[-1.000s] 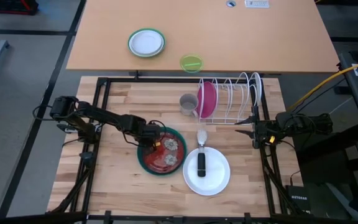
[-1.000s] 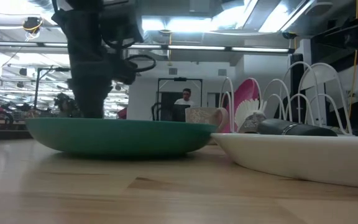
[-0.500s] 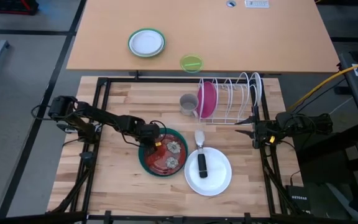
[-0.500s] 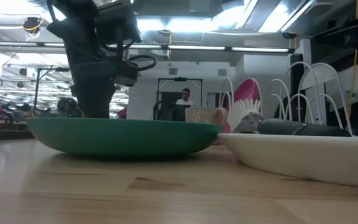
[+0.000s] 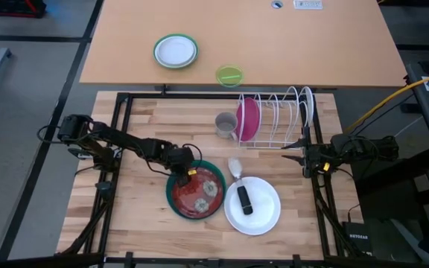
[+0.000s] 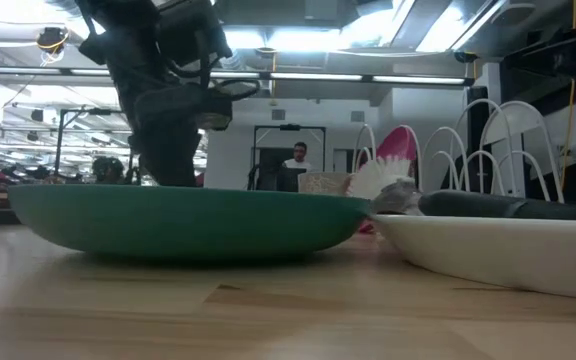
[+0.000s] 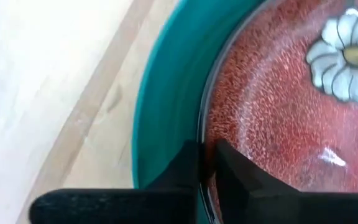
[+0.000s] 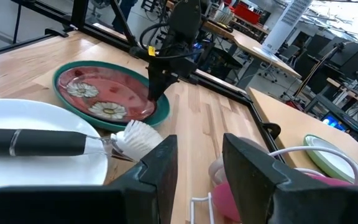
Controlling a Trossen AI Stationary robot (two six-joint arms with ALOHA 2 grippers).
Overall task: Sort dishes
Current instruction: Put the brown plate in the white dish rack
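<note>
Plates sit in a close pair near the bench's front edge in the high view: the dark red patterned plate (image 5: 198, 191) lies inside the larger teal-green plate (image 5: 176, 199), and the plain white plate (image 5: 263, 216) touches that one on its right, carrying a dish brush (image 5: 240, 190) whose bristles hang over its rim. The pink plate (image 5: 249, 117) stands on edge in the wire rack (image 5: 281, 119) by the bench's back edge, a grey mug (image 5: 226, 124) just beside it. The left gripper (image 5: 184, 173) is at the back-left rim of the teal-green plate; the right gripper (image 5: 295, 151) waits at the bench's right edge, near the rack.

Across the low view, the teal-green plate (image 6: 183, 220) and the white plate (image 6: 498, 255) meet rim to rim, with the left arm (image 6: 163, 90) coming down behind the green one.

From the left wrist view, the left gripper (image 7: 206, 158) is clenched on the rim of the red plate (image 7: 291, 118), one finger on either side of its edge.

Through the right wrist view, the right gripper (image 8: 197, 171) has its fingers apart, grasping nothing.
</note>
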